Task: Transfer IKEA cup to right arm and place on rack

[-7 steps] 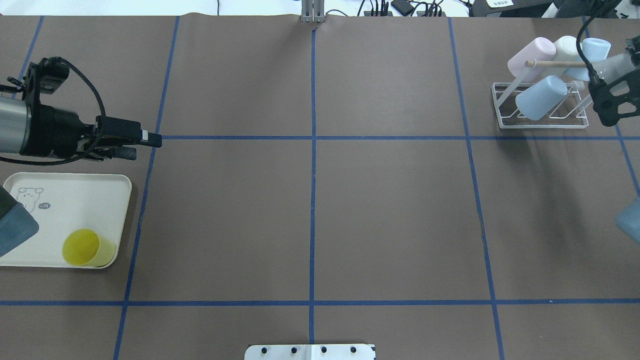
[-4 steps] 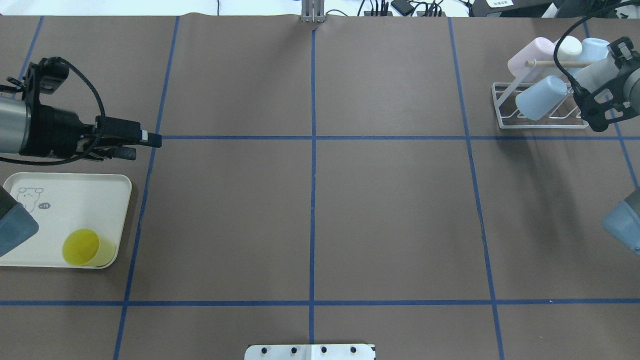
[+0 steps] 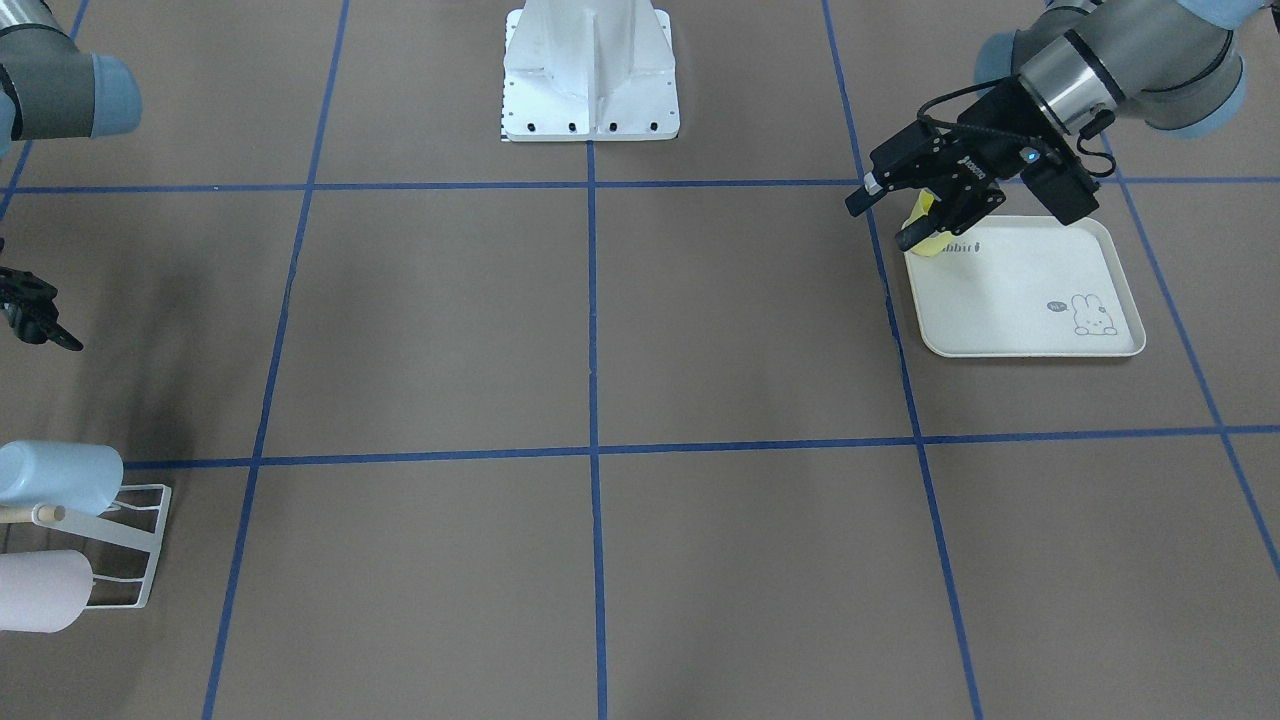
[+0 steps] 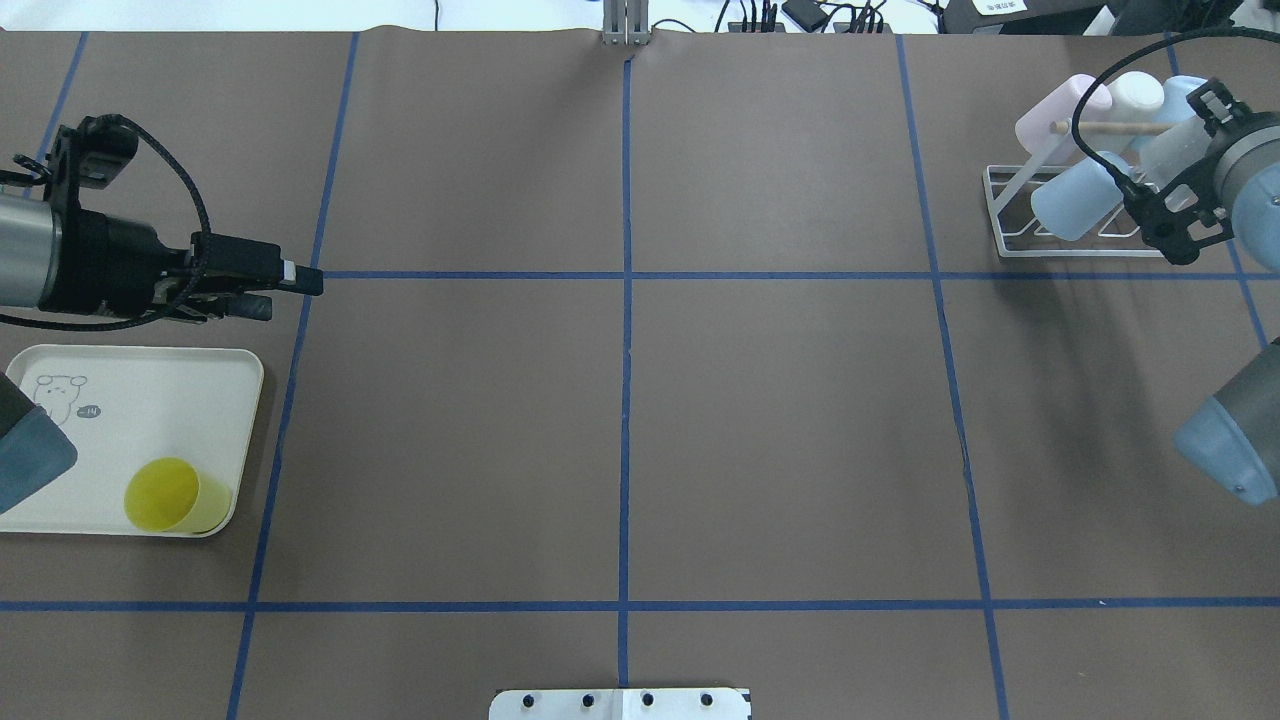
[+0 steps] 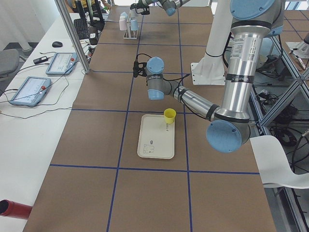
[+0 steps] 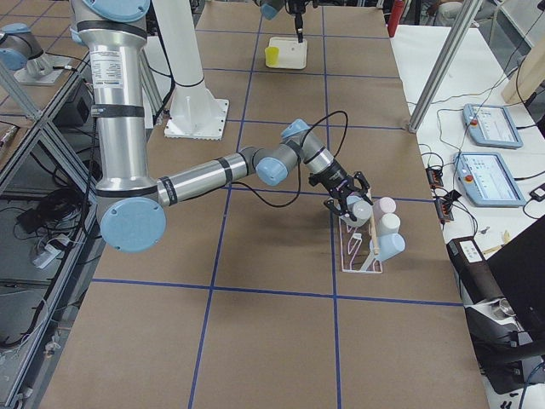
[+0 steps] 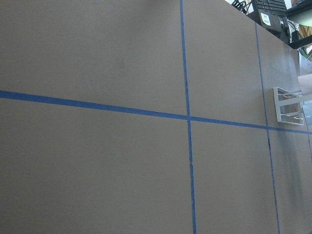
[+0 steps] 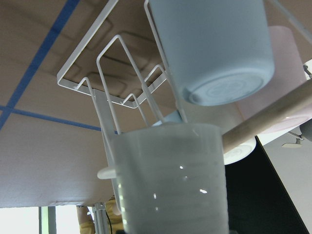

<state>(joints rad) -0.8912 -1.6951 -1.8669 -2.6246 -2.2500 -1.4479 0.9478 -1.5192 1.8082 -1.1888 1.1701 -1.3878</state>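
My right gripper (image 4: 1183,172) is shut on a translucent whitish IKEA cup (image 4: 1170,150) and holds it tilted at the right end of the white wire rack (image 4: 1008,243). The right wrist view shows the cup (image 8: 170,180) close up, against the rack's prongs (image 8: 105,63) and below the wooden rod (image 8: 273,117). My left gripper (image 4: 290,290) is open and empty, high above the table near the far edge of the cream tray (image 4: 225,375). A yellow cup (image 4: 165,495) stands on that tray's near right corner.
The rack holds a pink cup (image 4: 1050,115), a white cup (image 4: 1135,95) and light blue cups (image 4: 1075,195). The robot's base plate (image 4: 620,703) is at the near table edge. Blue tape lines grid the brown table.
My right gripper has carried the translucent cup leftwards over the rack's right end. The left arm and the yellow cup have not moved.
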